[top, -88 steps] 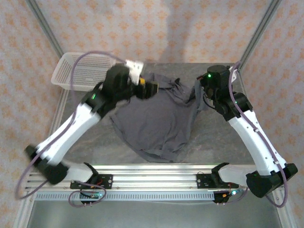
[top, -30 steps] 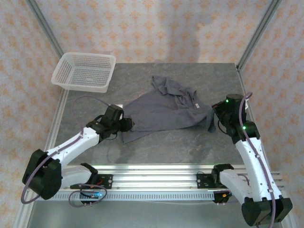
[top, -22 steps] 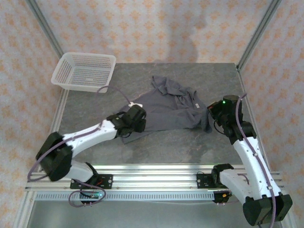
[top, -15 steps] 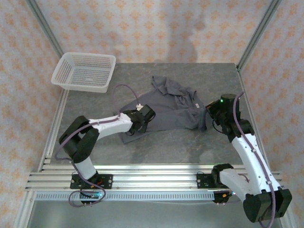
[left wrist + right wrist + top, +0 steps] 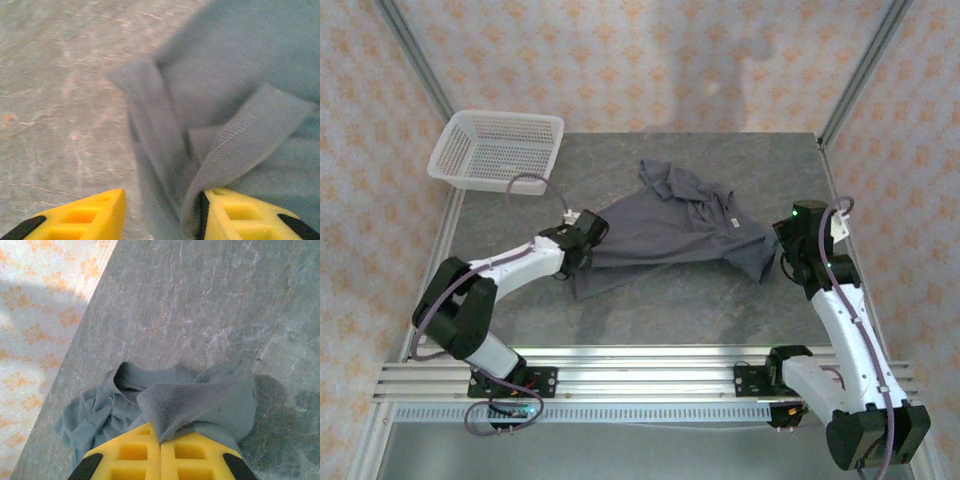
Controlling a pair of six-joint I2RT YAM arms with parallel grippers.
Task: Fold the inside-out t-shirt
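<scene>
Grey table (image 5: 700,310), white basket (image 5: 490,182) far-left, t-shirt (image 5: 660,235) centre

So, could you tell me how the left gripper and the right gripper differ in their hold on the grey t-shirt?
The left gripper has its jaws apart, while the right gripper has its jaws pressed together. The left gripper straddles a hem fold of the t-shirt unclamped; the right gripper pinches bunched cloth. The left gripper is at the shirt's left edge, the right gripper at its right edge. Both have yellow fingers.
</scene>
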